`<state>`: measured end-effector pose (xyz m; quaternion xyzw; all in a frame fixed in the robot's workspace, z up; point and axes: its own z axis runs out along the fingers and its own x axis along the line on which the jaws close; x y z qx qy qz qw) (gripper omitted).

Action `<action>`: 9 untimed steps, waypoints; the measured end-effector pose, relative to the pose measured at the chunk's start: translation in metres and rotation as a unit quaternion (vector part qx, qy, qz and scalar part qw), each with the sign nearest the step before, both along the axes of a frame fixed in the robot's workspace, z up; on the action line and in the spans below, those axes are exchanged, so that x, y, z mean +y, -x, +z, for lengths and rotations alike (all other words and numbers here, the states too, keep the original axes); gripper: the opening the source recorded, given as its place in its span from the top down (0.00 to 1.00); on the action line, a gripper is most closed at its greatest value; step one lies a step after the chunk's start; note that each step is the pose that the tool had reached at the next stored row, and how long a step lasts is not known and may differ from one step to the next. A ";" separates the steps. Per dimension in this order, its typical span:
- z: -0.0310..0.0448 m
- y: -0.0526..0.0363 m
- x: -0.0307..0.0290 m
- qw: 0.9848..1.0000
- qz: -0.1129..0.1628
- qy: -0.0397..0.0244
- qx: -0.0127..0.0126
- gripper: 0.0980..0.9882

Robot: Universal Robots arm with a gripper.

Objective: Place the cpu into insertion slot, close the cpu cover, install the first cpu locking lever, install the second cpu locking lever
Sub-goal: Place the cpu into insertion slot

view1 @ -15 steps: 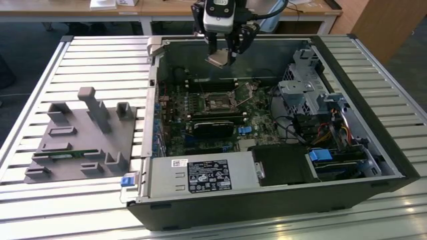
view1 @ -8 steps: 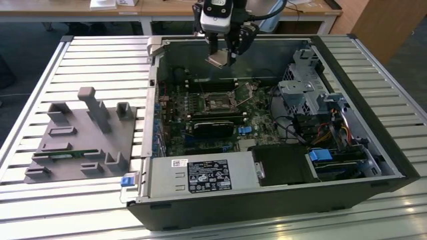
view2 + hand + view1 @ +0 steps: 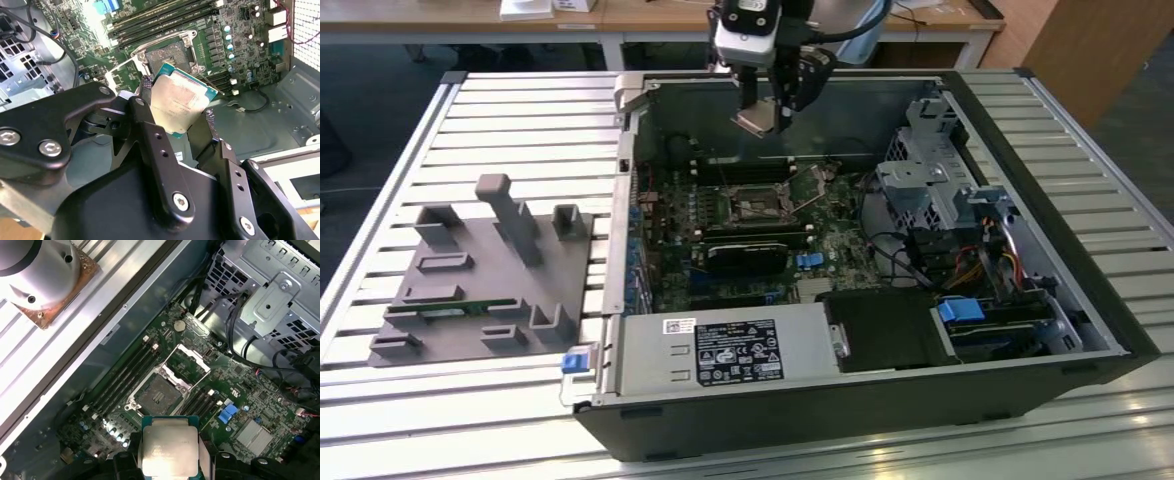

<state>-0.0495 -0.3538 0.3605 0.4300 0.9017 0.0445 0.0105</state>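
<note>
Over the slatted table point(image 3: 520, 120), jaws clamp the cpu point(image 3: 180, 102), its print seemingly unreadable.

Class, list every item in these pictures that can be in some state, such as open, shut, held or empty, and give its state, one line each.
Pincer, shut on the chip.
Chip, held, not in the socket.
Socket, empty and uncovered.
Cover, swung open off the socket.
Computer case, side open, insides exposed.

Print on cpu point(image 3: 181, 102) and label point(image 3: 736, 352) cannot be read.
</note>
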 end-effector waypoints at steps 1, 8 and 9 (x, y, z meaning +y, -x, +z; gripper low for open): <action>0.0000 0.0000 0.0000 1.000 -0.003 0.000 0.000 0.51; -0.0002 0.0003 0.0000 1.000 -0.017 0.000 0.000 0.51; -0.0002 0.0003 0.0000 1.000 -0.019 0.000 0.000 0.51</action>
